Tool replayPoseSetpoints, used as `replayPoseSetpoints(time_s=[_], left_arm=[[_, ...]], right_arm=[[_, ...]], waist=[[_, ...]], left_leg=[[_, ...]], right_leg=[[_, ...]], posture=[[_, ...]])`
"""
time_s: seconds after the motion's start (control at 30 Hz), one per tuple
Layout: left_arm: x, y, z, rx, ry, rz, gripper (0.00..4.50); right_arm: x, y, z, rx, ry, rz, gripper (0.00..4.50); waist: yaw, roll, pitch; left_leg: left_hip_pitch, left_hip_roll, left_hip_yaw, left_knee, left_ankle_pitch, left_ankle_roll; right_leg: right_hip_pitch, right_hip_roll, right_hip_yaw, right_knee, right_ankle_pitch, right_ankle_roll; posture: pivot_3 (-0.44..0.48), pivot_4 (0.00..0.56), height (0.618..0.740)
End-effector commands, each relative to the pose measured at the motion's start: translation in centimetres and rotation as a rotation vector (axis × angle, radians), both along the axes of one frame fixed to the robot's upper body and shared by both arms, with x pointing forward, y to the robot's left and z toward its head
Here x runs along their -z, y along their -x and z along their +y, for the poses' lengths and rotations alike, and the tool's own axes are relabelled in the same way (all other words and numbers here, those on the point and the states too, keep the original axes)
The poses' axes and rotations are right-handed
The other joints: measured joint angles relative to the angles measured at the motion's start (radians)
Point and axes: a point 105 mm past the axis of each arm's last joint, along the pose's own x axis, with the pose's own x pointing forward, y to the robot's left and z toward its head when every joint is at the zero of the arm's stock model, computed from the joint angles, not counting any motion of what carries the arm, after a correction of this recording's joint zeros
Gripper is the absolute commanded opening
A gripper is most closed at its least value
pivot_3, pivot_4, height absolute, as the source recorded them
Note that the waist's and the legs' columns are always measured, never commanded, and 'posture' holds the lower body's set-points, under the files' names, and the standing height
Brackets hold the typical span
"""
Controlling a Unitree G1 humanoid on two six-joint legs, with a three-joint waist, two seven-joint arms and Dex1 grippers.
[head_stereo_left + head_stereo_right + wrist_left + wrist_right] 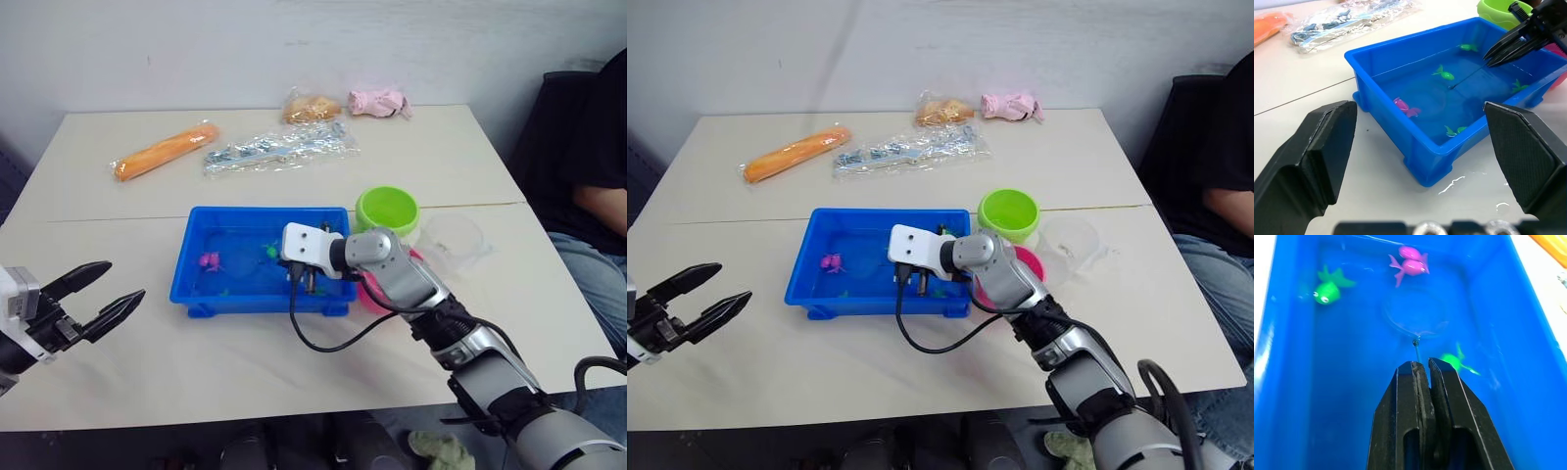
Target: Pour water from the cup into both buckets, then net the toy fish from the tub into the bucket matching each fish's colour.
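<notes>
Right gripper (1422, 363): over the tub, fingers pinched shut on the net's thin handle.
Net (1415, 320): hoop under the water, straight ahead of the right fingertips; handle runs back along the fingers' line.
Nearest catch: the pink fish (1411, 265) lies just beyond the hoop's far rim, on the same line, so a forward sweep looks like the way to it.
Green fish: one (1327, 290) off to the side of the hoop, another (1454, 361) close beside the fingertips.
Tub (201, 284): blue, on the table, holding water and the fish.
Buckets: green bucket (387, 209) and pink bucket (1029, 262) just past the tub's right end, nearer the right arm.
Cup (454, 241): beside the buckets.
Left gripper (98, 302): fingers spread wide, holding nothing, well left of the tub.
</notes>
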Motion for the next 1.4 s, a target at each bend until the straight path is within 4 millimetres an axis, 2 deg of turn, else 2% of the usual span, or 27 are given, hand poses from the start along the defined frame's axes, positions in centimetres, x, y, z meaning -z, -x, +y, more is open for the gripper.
replayPoseSetpoints(time_s=[0.03,0.6,0.93,1.4], left_arm=[[-1.0,0.2,0.4,0.002,-0.031,-0.029,4.44],[-1.2,-0.4,-0.4,0.036,-0.064,-0.041,4.44],[-1.8,-0.9,-0.2,0.049,-0.102,-0.049,4.44],[-1.7,-0.8,-0.1,0.051,-0.118,-0.039,4.44]], right_arm=[[-1.5,-0.1,0.8,-0.007,-0.045,-0.034,0.00],[-1.6,0.3,1.0,-0.021,-0.134,0.017,0.00],[0.0,0.9,1.1,-0.034,-0.108,0.076,0.00],[0.1,1.2,0.4,-0.040,-0.151,0.082,0.00]], waist=[[0.000,0.000,0.000],[-0.002,0.000,0.000],[-0.005,0.000,0.000],[-0.019,0.000,0.000]], left_leg=[[0.000,0.000,0.000,0.000,0.000,0.000],[0.000,0.000,0.000,0.000,0.000,0.000],[0.000,0.000,0.000,0.000,0.000,0.000],[0.000,0.000,0.000,0.000,0.000,0.000]], right_leg=[[0.000,0.000,0.000,0.000,0.000,0.000],[0.000,0.000,0.000,0.000,0.000,0.000],[0.000,0.000,0.000,0.000,0.000,0.000],[0.000,0.000,0.000,0.001,0.000,0.000]], posture=[[0.000,0.150,0.740],[0.000,0.150,0.740],[0.000,0.150,0.740],[0.000,0.150,0.740]])
